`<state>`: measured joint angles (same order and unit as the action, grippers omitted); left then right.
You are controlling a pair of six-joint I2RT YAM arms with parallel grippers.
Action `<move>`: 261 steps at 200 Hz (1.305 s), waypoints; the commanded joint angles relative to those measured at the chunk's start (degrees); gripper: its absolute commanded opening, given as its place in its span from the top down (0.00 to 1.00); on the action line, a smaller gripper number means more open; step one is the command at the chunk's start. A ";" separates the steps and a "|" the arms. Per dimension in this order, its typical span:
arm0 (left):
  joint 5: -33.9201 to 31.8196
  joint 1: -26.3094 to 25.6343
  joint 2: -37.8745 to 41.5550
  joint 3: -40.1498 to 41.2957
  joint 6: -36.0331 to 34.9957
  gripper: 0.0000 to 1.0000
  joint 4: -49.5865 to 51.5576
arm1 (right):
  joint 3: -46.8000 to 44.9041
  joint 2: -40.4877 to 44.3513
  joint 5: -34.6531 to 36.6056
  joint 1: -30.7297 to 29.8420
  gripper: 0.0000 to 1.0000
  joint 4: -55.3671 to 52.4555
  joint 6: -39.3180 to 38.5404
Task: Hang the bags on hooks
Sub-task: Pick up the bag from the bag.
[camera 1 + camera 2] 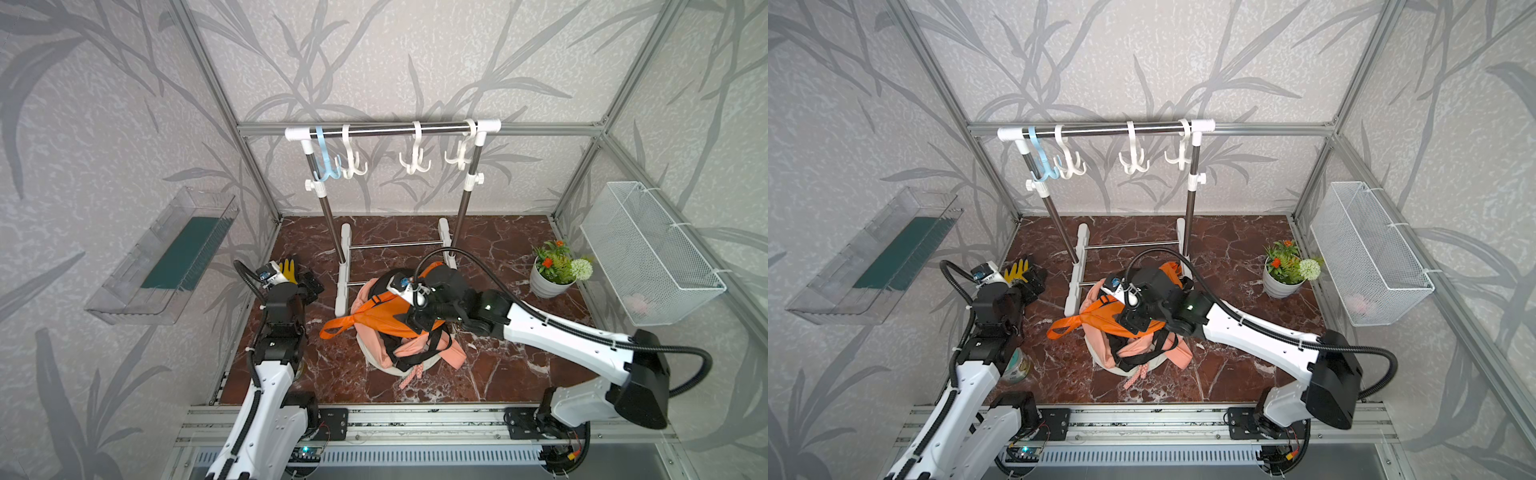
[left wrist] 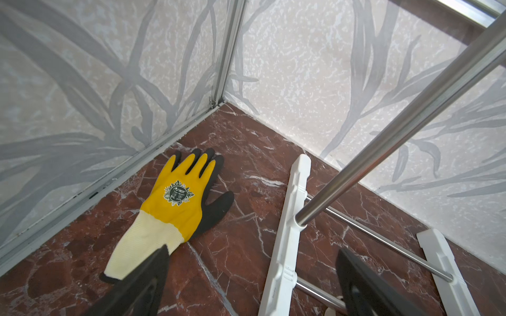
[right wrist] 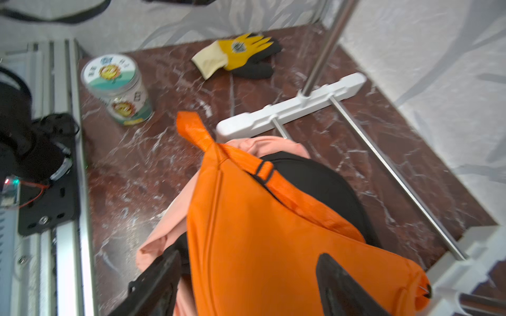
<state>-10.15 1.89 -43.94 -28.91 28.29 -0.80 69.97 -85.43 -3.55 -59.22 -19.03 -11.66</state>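
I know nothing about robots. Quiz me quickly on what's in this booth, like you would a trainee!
1. True or false: all four hooks on the rack are white.
2. What sits between the right arm's jaws? A tin can, B orange bag, C plant.
3. Fill in: the yellow glove lies beside the ___ arm.
Key: 1 false, one is blue; 2 B; 3 left.

The rack (image 1: 392,132) stands at the back of the table (image 1: 507,249), four hooks (image 1: 411,160) on its bar. Just before its feet the bag (image 1: 380,318) lies atop a heap of clothes (image 1: 455,355). Left lie a glove (image 1: 288,266) (by the wall, behind) and a can (image 3: 119,90); right, a potted plant (image 1: 555,274).
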 commanded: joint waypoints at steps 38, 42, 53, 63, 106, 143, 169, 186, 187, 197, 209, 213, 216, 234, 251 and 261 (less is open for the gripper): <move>8.17 1.83 -0.73 -1.51 3.54 0.01 -0.19 | 8.21 -15.93 0.43 -3.40 0.24 -9.07 -1.75; 8.51 1.84 -0.76 -1.43 3.44 0.01 -0.37 | 8.78 -17.04 1.38 -3.39 0.24 -9.17 -1.40; 9.40 2.05 -0.92 -1.52 3.37 0.01 -0.68 | 10.14 -19.65 4.44 -3.27 0.26 -8.92 -0.61; 10.44 2.13 -1.07 -1.51 3.29 0.01 -1.31 | 11.36 -21.45 6.51 -3.27 0.31 -8.60 -0.42; 17.45 2.24 -0.28 0.69 2.13 0.01 -10.76 | 14.93 -18.76 8.37 0.06 0.93 -9.83 1.30; 30.81 1.93 -1.75 3.69 1.21 0.02 -30.06 | 11.46 -7.20 4.87 6.37 0.97 -7.59 0.74; 36.42 -0.45 -7.74 -0.56 -4.35 0.03 -31.21 | 9.77 -1.70 -1.08 11.27 0.97 -5.85 0.83; 37.00 -2.63 -11.45 -2.62 -9.25 0.03 -31.37 | 9.73 0.50 -3.42 13.84 0.97 -5.94 0.81; 36.94 -2.70 -11.66 -2.72 -9.54 0.03 -31.37 | 9.74 0.60 -3.49 13.90 0.97 -6.02 0.70; 36.79 -4.08 -13.54 -3.78 -11.58 0.03 -31.37 | 9.56 1.51 -3.83 14.38 0.97 -6.27 -0.48; 36.79 -6.23 -15.72 -4.55 -15.32 0.03 -31.96 | 9.65 2.23 -4.86 15.13 0.97 -6.49 -0.89; 36.72 -7.20 -16.44 -4.58 -17.19 0.03 -32.29 | 9.77 2.43 -5.80 15.59 0.97 -6.50 -0.66; 36.63 -7.88 -16.96 -4.58 -18.64 0.03 -32.45 | 9.75 2.60 -6.47 15.96 0.97 -6.53 -0.42; 35.76 -11.15 -19.82 -4.24 -25.29 0.03 -34.49 | 9.40 3.84 -8.28 17.16 0.97 -6.29 -0.07; 35.99 -11.65 -23.01 -2.91 -25.81 0.02 -39.87 | 9.09 4.89 -8.57 17.60 0.97 -6.47 -0.43; 36.43 -11.78 -25.04 -2.44 -26.22 0.02 -42.18 | 8.91 5.54 -9.41 18.06 0.97 -6.58 -0.30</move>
<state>25.08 -9.69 -65.73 -32.14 8.29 -34.94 79.42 -83.40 -9.91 -42.22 -25.26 -11.49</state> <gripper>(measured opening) 0.978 0.078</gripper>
